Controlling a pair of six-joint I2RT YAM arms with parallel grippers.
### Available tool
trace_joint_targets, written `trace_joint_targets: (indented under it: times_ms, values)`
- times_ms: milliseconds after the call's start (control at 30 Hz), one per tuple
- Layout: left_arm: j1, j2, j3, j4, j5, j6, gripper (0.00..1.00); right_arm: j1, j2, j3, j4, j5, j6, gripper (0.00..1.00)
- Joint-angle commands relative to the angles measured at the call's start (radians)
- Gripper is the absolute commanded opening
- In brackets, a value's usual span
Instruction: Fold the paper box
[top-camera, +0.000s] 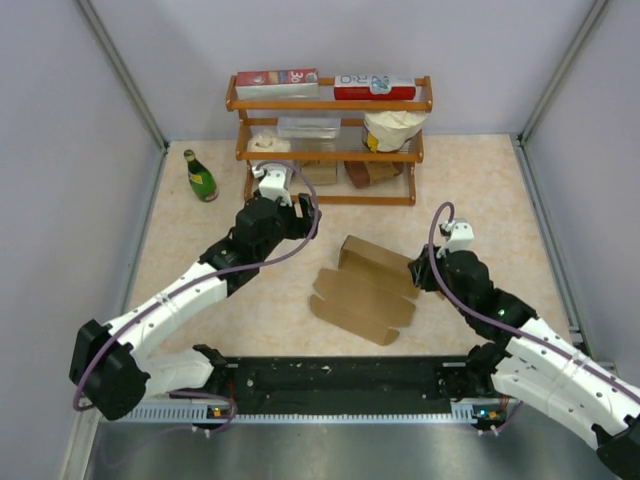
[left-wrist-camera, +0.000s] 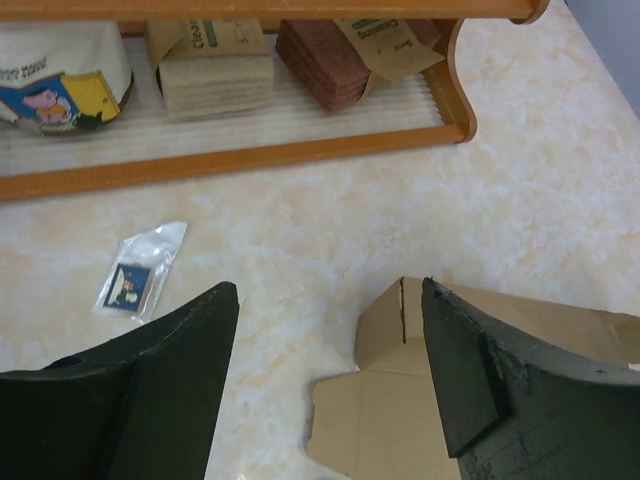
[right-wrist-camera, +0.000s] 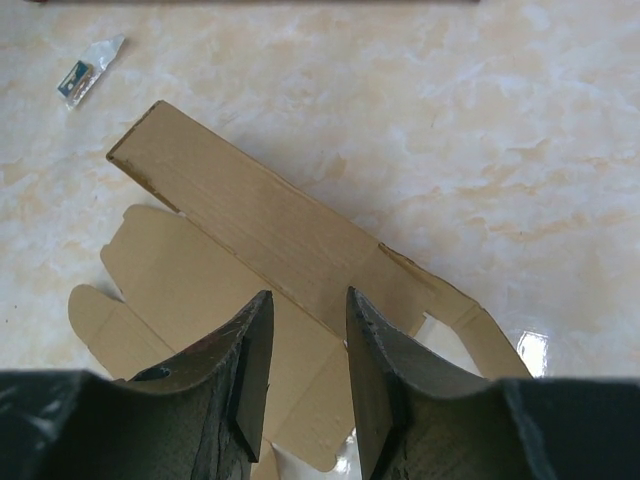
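Table scene, located from the wooden rack (top-camera: 330, 104). The paper box (top-camera: 365, 290) lies on the table (top-camera: 480, 200) in front of the rack, toward its right end and apart from it. It is a mostly flat brown sheet with flaps spread; the long panel on the rack side appears lifted at a tilt. The left gripper (left-wrist-camera: 328, 290) hovers in front of the rack's lowest shelf, jaws spread wide, with only bare table, the small plastic packet and a corner flap of the box below them. The right gripper (right-wrist-camera: 307, 298) hangs over the right end of the box, fingers a narrow gap apart, clamping nothing. A small plastic packet (left-wrist-camera: 140, 272) lies just before the rack's lowest rail. A green bottle (top-camera: 200, 175) stands left of the rack.
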Motion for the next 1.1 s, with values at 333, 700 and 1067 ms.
trace_joint_targets:
  times_ms: [333, 700, 1067]
  values:
    - [0.043, 0.239, 0.314, 0.019, 0.183, 0.099, 0.84, -0.013, -0.065, -0.013, -0.039, 0.005, 0.045, 0.36]
    - [0.044, 0.368, 0.438, 0.016, 0.309, 0.085, 0.83, -0.013, -0.122, -0.022, -0.076, -0.003, 0.055, 0.36]
    - [0.044, 0.337, 0.458, -0.024, 0.248, 0.136, 0.84, -0.014, -0.142, -0.015, -0.097, -0.011, 0.082, 0.38]
